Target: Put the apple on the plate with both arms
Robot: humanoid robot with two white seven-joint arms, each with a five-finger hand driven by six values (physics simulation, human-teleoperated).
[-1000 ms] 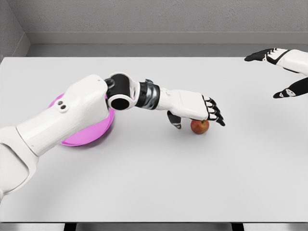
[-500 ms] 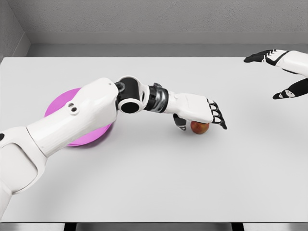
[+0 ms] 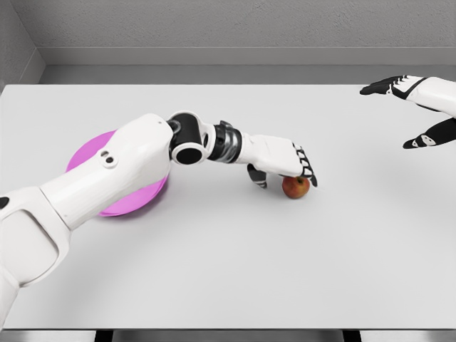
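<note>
The apple (image 3: 296, 187) sits on the table (image 3: 285, 271) under the left hand (image 3: 281, 164), its top hidden by loosely spread fingers; whether they touch is unclear. The plate (image 3: 96, 153) lies behind the forearm, mostly covered. The right hand (image 3: 410, 107), far right, is open and cut off by the frame.

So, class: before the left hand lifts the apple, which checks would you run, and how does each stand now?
1. Left hand over the apple: ok, palm above it, thumb at its left.
2. Fingers closed round the apple: not ok; it sits on the table, fingers draped over its top.
3. Plate free to take it: cannot tell, the left arm hides much of it.
4. Right hand out of the way: ok, open at the far right edge.
5. Table between apple and plate: ok, nothing lies there.
</note>
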